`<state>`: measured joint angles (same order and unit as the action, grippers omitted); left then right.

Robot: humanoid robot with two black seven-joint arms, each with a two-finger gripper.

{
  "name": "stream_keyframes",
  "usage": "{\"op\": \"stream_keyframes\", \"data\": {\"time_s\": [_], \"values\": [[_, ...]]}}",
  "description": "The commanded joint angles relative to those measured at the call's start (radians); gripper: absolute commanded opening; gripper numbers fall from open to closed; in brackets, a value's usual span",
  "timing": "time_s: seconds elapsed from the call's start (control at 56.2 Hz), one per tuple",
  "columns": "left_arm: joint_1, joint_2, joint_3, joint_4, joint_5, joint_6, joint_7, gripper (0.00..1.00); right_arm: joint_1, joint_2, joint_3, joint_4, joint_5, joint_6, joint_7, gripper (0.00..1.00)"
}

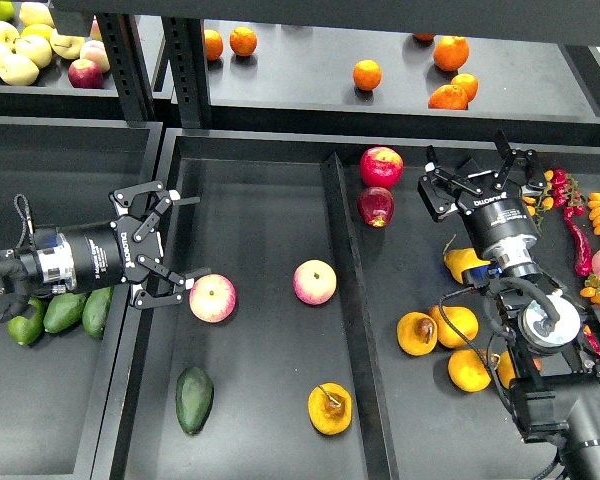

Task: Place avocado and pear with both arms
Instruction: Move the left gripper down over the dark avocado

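The dark green avocado (194, 399) lies at the front left of the middle tray (260, 210). The yellow-orange pear (330, 408) with a brown stem blotch lies at the front of the same tray, to the avocado's right. My left gripper (180, 250) is open and empty over the tray's left edge, pointing right, just left of a pink-yellow apple (212, 298) and well above the avocado. My right gripper (477, 172) is open and empty over the right tray, far from both fruits.
A second pink-yellow apple (314, 282) sits mid-tray. Two red apples (380, 167) lie beyond the divider (345, 290). Several yellow pears (452, 326) lie under my right arm. Lighter green avocados (65, 312) sit in the left bin. Oranges (366, 75) are on the back shelf.
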<state>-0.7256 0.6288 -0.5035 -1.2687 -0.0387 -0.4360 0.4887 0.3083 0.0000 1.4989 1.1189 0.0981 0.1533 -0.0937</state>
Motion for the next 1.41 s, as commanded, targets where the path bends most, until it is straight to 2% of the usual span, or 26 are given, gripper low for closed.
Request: {"op": "stream_keyframes", "data": {"time_s": [0.0,0.196,0.32,0.445,0.463,0.658,1.388], "values": [[-0.112,-0.006,0.173,0.015,0.056,-0.044,0.0,1.0,0.0,0.0,-0.003,-0.01,0.0,0.0,0.0,1.0],[-0.293,-0.02,0.489,0.015,0.175,-0.053,0.0,1.0,0.009,0.0,-0.002,-0.024,0.002,0.0,0.0,1.0],[-0.311,-0.079,0.569,0.023,0.338,-0.053,0.0,1.0,0.02,0.0,-0.003,-0.041,0.002,0.0,0.0,1.0],[-0.308,-0.132,0.599,0.064,0.46,-0.053,0.0,1.0,0.038,0.0,-0.006,-0.064,0.002,0.002,0.0,1.0],[-0.31,-0.164,0.6,0.109,0.483,-0.053,0.0,1.0,0.043,0.0,-0.006,-0.068,0.002,0.002,0.0,1.0],[-0.314,-0.238,0.612,0.198,0.49,-0.053,0.0,1.0,0.041,0.0,-0.008,-0.08,0.002,0.008,-0.001,1.0],[-0.308,-0.37,0.654,0.403,0.511,-0.053,0.0,0.99,0.038,0.0,-0.006,-0.085,0.02,0.012,-0.001,1.0]]}}
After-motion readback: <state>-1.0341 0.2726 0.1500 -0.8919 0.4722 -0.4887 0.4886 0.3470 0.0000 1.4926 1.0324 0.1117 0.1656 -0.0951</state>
